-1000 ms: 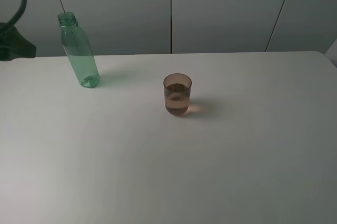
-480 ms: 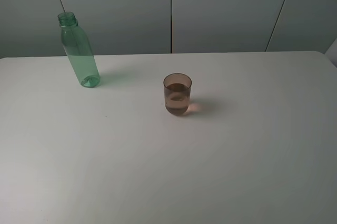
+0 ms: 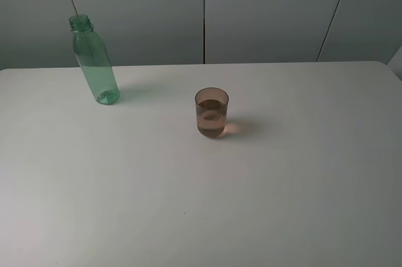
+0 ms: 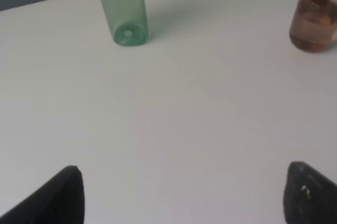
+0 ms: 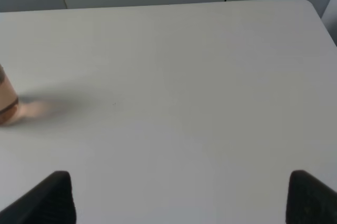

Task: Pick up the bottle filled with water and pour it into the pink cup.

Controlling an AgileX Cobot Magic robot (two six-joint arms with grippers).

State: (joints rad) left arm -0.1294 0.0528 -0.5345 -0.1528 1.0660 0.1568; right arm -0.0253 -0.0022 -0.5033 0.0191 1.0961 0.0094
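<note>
Bottle (image 3: 94, 61) stands uncapped, pink cup (image 3: 211, 112) holds liquid; both tools spread, empty

In your left wrist view the bottle (image 4: 124, 10) is cut off at the picture's edge, so you see only its lower body. Only the dark tips of the fingers (image 4: 58, 197) show there. In your right wrist view the pink cup (image 5: 6, 100) is a sliver at nine o'clock.

The left gripper (image 4: 181, 195) hangs wide apart above the table (image 4: 174, 124) (bare white), bottle (image 4: 124, 8) and pink cup (image 4: 314, 16) beyond
</note>
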